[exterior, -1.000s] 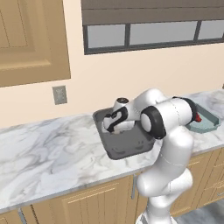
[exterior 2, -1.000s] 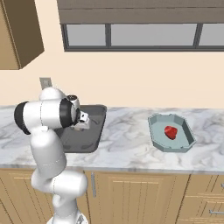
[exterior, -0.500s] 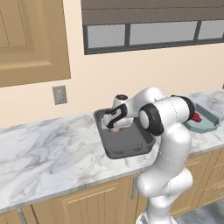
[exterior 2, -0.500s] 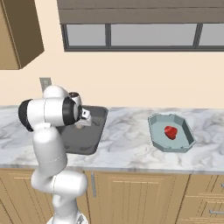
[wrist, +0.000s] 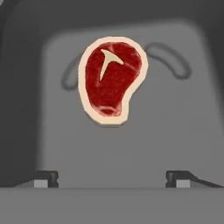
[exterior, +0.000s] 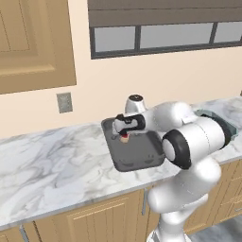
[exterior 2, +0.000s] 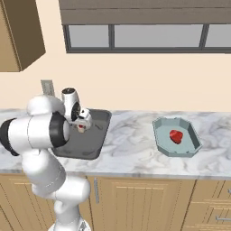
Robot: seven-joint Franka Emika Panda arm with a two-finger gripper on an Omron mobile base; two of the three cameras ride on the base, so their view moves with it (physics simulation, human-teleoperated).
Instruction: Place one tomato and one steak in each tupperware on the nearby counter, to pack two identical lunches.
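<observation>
Directly above the steak [wrist: 113, 78] in the grey tupperware [exterior: 142, 158], the gripper [wrist: 113, 178] hangs spread.

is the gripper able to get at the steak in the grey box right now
Probably yes. The gripper is open, hanging over the steak, which lies flat and alone on the floor of the grey box; nothing lies between them.

- My fingertips [wrist: 46, 178] stand wide apart above the dark grey tupperware [exterior: 137, 156]; bare floor lies between them and the steak [wrist: 112, 76].
- The steak lies alone, with free floor on every side of it.
- The box walls ring it, so my way in is from above.
</observation>
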